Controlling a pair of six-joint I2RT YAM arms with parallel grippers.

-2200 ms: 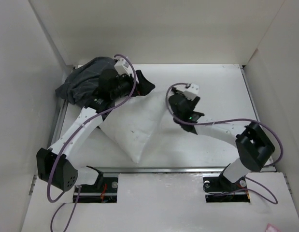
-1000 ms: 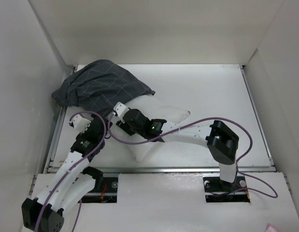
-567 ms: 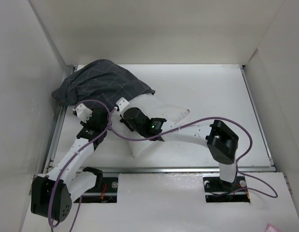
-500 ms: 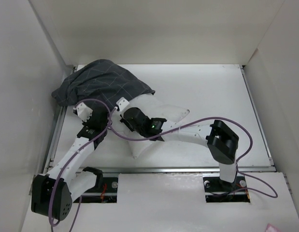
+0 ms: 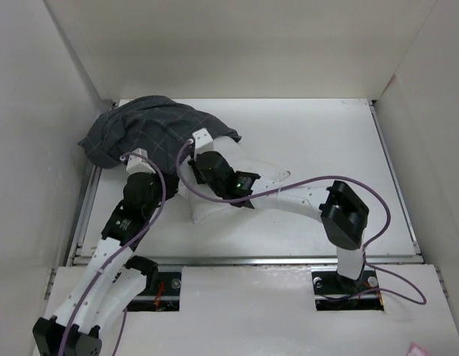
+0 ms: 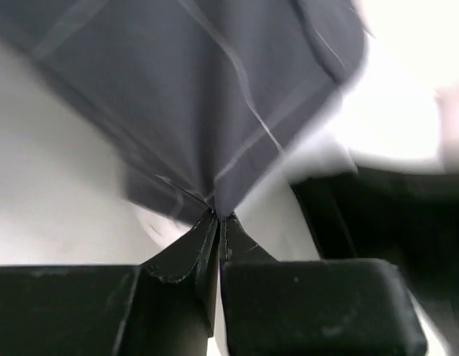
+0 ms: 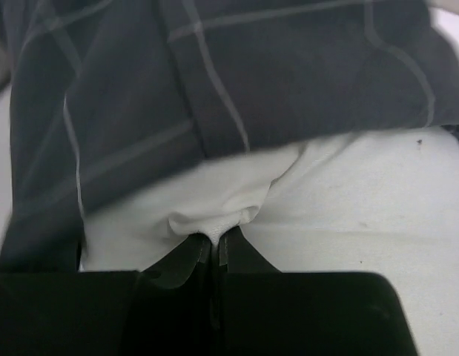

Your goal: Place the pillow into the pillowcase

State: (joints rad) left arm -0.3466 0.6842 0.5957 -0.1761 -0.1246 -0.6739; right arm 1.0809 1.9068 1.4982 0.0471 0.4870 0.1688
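Left end effector [image 6: 216, 219]: pinched closed on a fold of the pillowcase [image 6: 214, 96]
Right end effector [image 7: 214, 241]: clamped on bunched pillow [image 7: 325, 200] fabric
Pillowcase: 10 o'clock on the table [image 5: 325, 141], overlapping pillow

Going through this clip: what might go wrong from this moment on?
The left gripper pinches only a thin fold of the pillowcase, so the cloth may slip free under pull. The right gripper holds just a small tuck of the pillow, which may slip out too.
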